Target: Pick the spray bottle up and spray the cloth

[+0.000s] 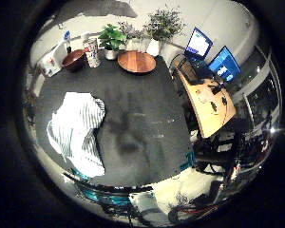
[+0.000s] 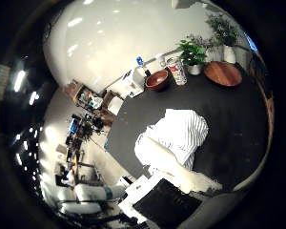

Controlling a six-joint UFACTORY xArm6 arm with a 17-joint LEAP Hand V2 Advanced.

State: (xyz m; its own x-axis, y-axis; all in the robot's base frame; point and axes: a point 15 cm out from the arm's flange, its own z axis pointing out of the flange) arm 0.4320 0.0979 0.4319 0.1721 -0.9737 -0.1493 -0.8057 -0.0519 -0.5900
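A white cloth with thin dark stripes (image 1: 76, 128) lies crumpled on the dark table (image 1: 142, 114). The spray bottle (image 1: 67, 43), white with a blue top, stands upright at the table's far edge next to a brown bowl (image 1: 74, 60). It also shows in the right thumb side palm view (image 2: 140, 65). My right hand (image 2: 172, 167) is high above the table, over the near side by the cloth and far away from the bottle. Its white fingers (image 2: 181, 164) reach out straight over the cloth (image 2: 181, 129) and touch nothing.
Beside the bowl stand a printed can (image 1: 92, 52), a potted plant (image 1: 111, 38), a round wooden plate (image 1: 136, 62) and a second plant (image 1: 161, 24). A wooden desk (image 1: 209, 103) with monitors (image 1: 199, 43) stands beside the table. Cluttered shelves (image 2: 86, 95) stand on the other side.
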